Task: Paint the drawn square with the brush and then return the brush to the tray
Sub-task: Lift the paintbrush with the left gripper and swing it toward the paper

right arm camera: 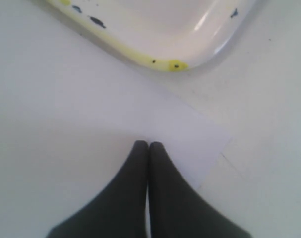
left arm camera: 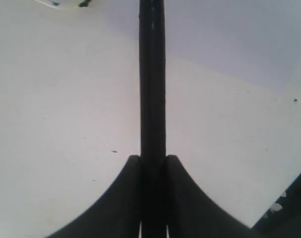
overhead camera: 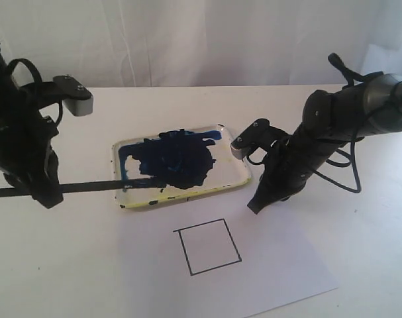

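Paper sheet (overhead camera: 273, 265) nearest, drawn square (overhead camera: 208, 246) blank; left gripper (overhead camera: 47, 193) clamps brush (overhead camera: 108, 185); right gripper (right arm camera: 149, 145) closed.

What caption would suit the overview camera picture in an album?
Left gripper holds the brush, tip at the tray of blue paint; the drawn square is blank.
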### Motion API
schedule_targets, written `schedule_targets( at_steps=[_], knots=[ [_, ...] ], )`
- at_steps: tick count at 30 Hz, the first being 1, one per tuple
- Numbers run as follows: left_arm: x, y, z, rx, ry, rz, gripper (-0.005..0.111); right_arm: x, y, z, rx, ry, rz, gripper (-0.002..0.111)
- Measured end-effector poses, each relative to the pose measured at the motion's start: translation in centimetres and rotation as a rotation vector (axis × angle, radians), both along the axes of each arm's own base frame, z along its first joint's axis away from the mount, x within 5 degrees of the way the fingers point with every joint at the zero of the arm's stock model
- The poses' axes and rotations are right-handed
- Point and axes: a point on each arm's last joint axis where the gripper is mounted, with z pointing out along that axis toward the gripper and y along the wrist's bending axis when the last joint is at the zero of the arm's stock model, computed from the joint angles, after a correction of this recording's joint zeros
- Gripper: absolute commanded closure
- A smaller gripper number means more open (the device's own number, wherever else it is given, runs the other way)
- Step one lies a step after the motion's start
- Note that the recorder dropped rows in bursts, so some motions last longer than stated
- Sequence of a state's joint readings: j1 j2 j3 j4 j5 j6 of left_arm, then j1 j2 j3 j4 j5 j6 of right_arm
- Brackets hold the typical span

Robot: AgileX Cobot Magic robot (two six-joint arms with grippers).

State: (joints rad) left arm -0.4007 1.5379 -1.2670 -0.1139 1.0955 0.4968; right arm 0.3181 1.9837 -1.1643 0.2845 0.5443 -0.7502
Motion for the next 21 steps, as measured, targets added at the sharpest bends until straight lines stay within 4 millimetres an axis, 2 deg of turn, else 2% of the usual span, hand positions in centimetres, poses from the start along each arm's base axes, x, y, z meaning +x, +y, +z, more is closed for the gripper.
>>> schedule_targets(
  at_steps=[8,10,16,21],
  knots=[
    [-1.9,-3.3,0.0,-0.014,0.026,-0.056,0.107,0.0,0.0,0.0,0.0,0.002,0.0,0.108],
    [-2.4,-4.1,-0.6,-0.016,0.041,-0.076,0.107,0.0,0.0,0.0,0.0,0.002,0.0,0.108],
    [0.1,-6.2,-4.6,0.009,0.12,-0.039,0.107,0.0,0.0,0.0,0.0,0.004,0.001,0.108],
    [1.1,-7.2,-4.4,-0.027,0.144,-0.039,0.107,0.0,0.0,0.0,0.0,0.004,0.001,0.108]
  ],
)
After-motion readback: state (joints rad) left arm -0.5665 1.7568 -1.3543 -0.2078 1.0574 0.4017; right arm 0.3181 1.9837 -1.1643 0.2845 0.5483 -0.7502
